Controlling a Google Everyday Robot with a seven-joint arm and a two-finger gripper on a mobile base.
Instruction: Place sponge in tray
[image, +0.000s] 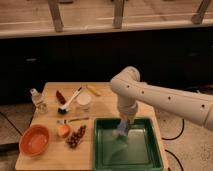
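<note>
The pincer (123, 126) is seen lowered over the back part of the green tray (150, 161), closed on the pale blue sponge (120, 132). Whether the sponge touches the tray floor cannot be told. On the counter (103, 113), well left, an orange bowl (35, 141) and a dish brush (70, 101) are noted.

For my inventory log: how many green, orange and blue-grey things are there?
Green: 1, large shallow green plastic tray
Orange: 2, round orange bowl, small orange lump
Blue-grey: 1, small soft sponge at the gripper, over the tray
Total: 4
</note>
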